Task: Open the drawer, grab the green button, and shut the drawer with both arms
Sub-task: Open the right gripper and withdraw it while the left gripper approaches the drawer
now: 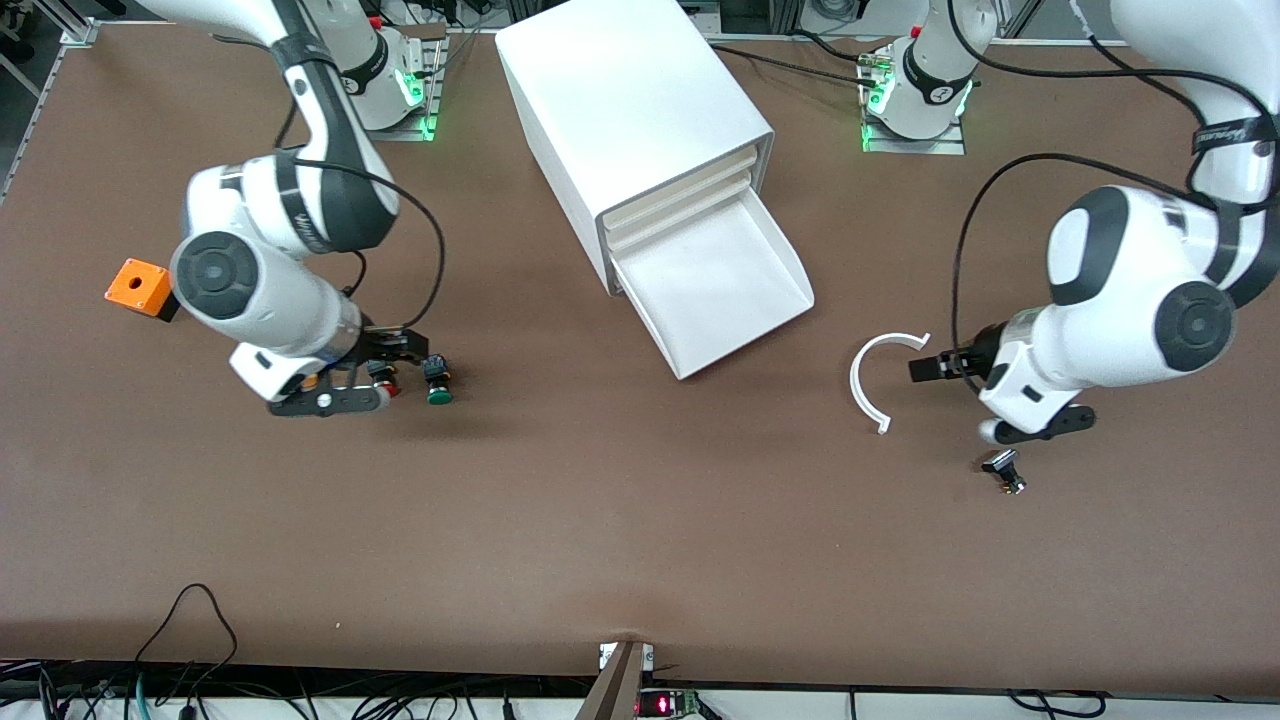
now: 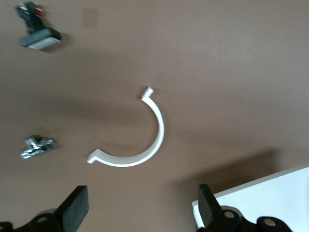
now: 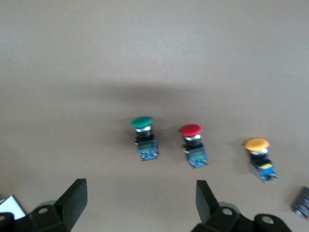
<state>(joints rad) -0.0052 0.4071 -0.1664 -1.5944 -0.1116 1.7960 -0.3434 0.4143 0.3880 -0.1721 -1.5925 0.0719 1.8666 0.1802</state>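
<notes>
Brown tabletop (image 1: 620,520) carries a white four-drawer cabinet (image 1: 630,110) near the edge where the arm bases stand, about midway along it. Its lowest drawer (image 1: 725,290) is pulled well out and its tray shows nothing inside. The green button (image 1: 437,381) lies on the table toward the right arm's end, nearer the front camera than the cabinet; in the right wrist view it (image 3: 144,137) sits in a row with a red button (image 3: 193,144) beside it and an orange-capped button (image 3: 259,157) next along, all apart from one another. The right gripper (image 1: 385,365) hangs over this row, fingers (image 3: 72,200) spread wide with nothing between them. An orange box (image 1: 140,287) sits near the table edge at the right arm's end. Toward the left arm's end, a white C-shaped plastic arc (image 1: 880,375) lies flat on the table, apart from the drawer front. The left gripper (image 1: 925,367) hangs just beside this arc, fingers (image 2: 75,208) wide apart and holding nothing. A small black part (image 1: 1003,470) lies nearer the front camera than the left gripper. A small metal clip (image 2: 36,147) shows in the left wrist view, well apart from the arc.
</notes>
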